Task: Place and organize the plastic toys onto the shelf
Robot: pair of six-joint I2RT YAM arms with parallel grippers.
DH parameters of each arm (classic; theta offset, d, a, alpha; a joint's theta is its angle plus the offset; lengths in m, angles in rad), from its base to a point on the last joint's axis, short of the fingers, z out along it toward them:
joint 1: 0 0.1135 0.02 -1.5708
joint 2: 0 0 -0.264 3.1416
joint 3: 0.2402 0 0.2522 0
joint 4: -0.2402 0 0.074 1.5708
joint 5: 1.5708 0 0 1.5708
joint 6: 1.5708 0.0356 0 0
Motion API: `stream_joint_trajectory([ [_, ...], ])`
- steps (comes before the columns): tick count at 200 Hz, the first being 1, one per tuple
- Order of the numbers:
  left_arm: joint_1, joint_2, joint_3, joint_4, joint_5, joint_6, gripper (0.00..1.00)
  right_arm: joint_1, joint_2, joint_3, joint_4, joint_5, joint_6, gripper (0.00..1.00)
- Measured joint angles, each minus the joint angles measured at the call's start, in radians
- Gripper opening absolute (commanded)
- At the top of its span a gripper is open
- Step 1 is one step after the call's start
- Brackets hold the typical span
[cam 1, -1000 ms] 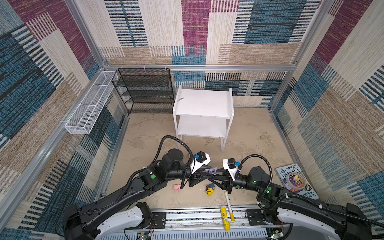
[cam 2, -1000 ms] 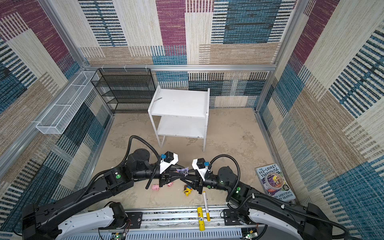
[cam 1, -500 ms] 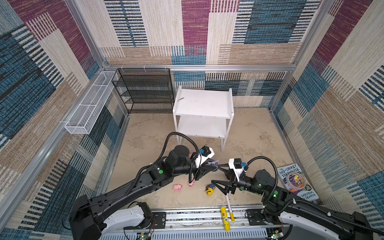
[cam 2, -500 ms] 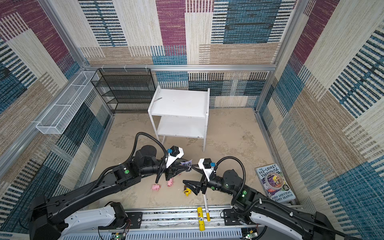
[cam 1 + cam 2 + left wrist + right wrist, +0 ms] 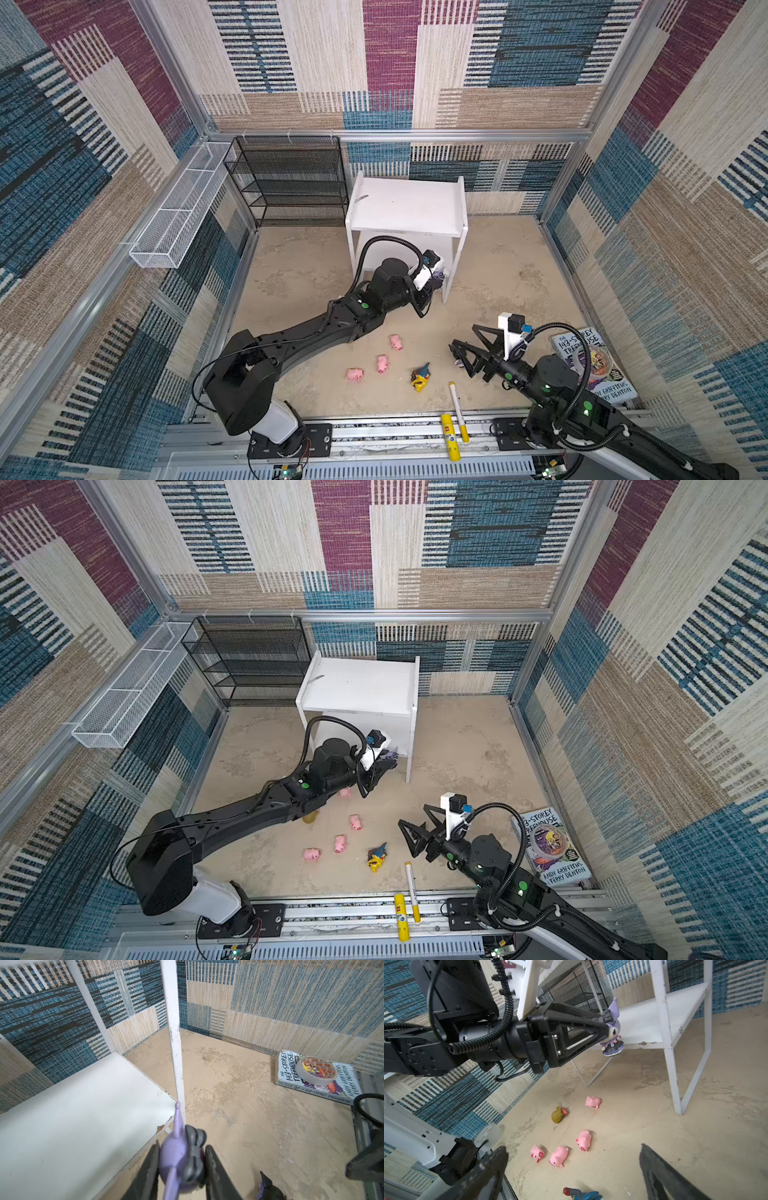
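My left gripper (image 5: 180,1147) is shut on a black-and-purple big-eared figure (image 5: 178,1157) (image 5: 612,1030), held at the front right corner of the white shelf's (image 5: 407,203) lower board (image 5: 72,1115), beside its leg. My right gripper (image 5: 573,1147) hangs wide open over the floor, holding nothing. Pink pigs (image 5: 584,1140) (image 5: 559,1156) (image 5: 537,1153) lie below it, another pig (image 5: 592,1102) farther off. An olive-headed doll (image 5: 558,1117) lies near them. The yellow figure with blue hood (image 5: 420,376) lies on its side. A second black-and-purple figure (image 5: 270,1188) rests on the floor by the right gripper (image 5: 463,338).
A black mesh rack (image 5: 291,183) stands left of the shelf, and a white wire basket (image 5: 178,208) hangs on the left wall. A book with a tape roll (image 5: 594,361) lies front right. A yellow-capped marker (image 5: 457,409) and yellow tube (image 5: 450,436) lie at the front edge.
The two grippers were together at the front centre. The right gripper has opened and drawn back to the right. The left arm has carried the purple figure up to the shelf's lower board.
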Motion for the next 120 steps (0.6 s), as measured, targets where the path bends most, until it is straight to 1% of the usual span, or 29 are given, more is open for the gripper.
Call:
stream_joint_trajectory([
  [30,0.006,0.07,0.069,0.04,-0.039,0.0,0.26,0.0,-0.002,-0.001,-0.027,0.029,0.012,1.0],
  [66,0.013,0.131,0.106,0.058,-0.099,0.004,0.26,0.0,0.002,-0.001,-0.034,0.037,0.014,1.0],
  [90,0.013,0.157,0.111,0.078,-0.119,0.018,0.27,0.0,-0.004,-0.003,-0.034,0.039,0.014,1.0],
  [120,0.013,0.179,0.115,0.085,-0.119,0.048,0.28,0.0,-0.011,-0.011,-0.034,0.039,0.014,1.0],
])
